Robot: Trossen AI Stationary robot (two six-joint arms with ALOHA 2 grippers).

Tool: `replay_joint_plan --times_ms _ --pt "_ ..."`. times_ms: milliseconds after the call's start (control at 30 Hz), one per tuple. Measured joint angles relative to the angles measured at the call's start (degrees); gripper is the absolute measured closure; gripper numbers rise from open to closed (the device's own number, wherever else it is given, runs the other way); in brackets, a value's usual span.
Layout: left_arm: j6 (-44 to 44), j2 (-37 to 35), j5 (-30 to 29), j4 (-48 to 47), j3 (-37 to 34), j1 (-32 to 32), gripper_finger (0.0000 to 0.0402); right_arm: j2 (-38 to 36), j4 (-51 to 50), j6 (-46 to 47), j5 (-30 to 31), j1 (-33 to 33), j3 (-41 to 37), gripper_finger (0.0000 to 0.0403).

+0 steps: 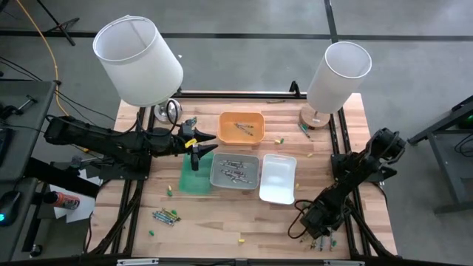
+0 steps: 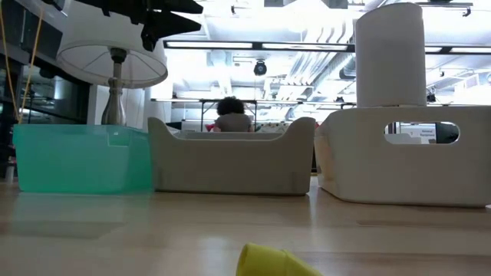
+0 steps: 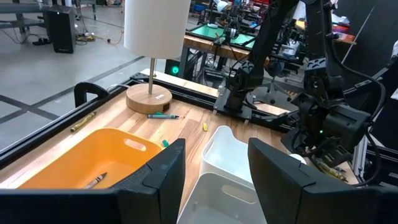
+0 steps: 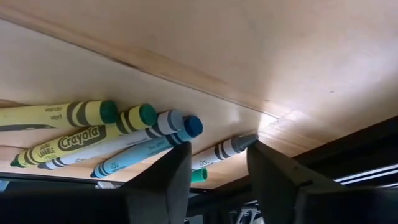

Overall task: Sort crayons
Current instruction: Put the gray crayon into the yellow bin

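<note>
While my right gripper (image 4: 217, 177) is down at the table's (image 1: 222, 222) near right edge, most of it is hidden from above by its own arm, and its fingers stand apart around the tip of a grey crayon (image 4: 227, 149), not yet clamped. The paper-wrapped crayons (image 4: 106, 140) lie side by side on the pale wood, long axes parallel, tips not all pointing the same way. My left gripper (image 1: 196, 151) hangs open over the green plastic tray (image 1: 194, 179), holding nothing.

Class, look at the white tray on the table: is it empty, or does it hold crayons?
Empty. From above, the white tray shows only bare floor, while the grey tray beside it holds several crayons.
</note>
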Motion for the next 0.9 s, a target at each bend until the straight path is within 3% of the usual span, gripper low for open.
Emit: replay_joint_plan --times_ms 333,667,900 --pt "0.0 0.0 -1.57 -0.02 0.0 0.0 0.0241 0.11 -0.94 -2.85 -0.06 0.02 -0.12 0.039" --pt "0.0 0.0 -2.05 -0.02 0.0 -0.01 0.0241 -2.06 -2.0 -5.63 1.18 0.18 0.79 0.0398" --pt "0.0 0.0 -2.05 0.0 0.0 0.0 0.0241 -9.04 -5.41 -7.2 3.28 0.1 2.59 0.0401"
